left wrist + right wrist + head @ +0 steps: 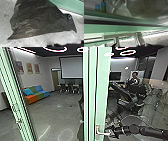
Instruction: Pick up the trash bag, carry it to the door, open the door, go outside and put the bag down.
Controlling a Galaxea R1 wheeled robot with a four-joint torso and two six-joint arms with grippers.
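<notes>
At the lower right of the head view, my right gripper (pixel 112 131) is at the silver lever handle (pixel 103 133) on the green-framed glass door (pixel 102 97). The handle (pixel 139 39) shows close up in the right wrist view, projecting from the pale green frame; whether it is gripped cannot be made out. Large and close in the left wrist view is the black trash bag (pixel 37 21), wrinkled and spread wide over a pale surface. How my left gripper holds or touches the bag is hidden.
Another green frame post (pixel 15 97) stands at the left. Inside are a colourful sofa (pixel 36 95), several chairs and tables, and a projection screen (pixel 71 68). A person (pixel 134 79) shows at the right, where the glass carries reflections. Green framing (pixel 71 6) passes near the bag.
</notes>
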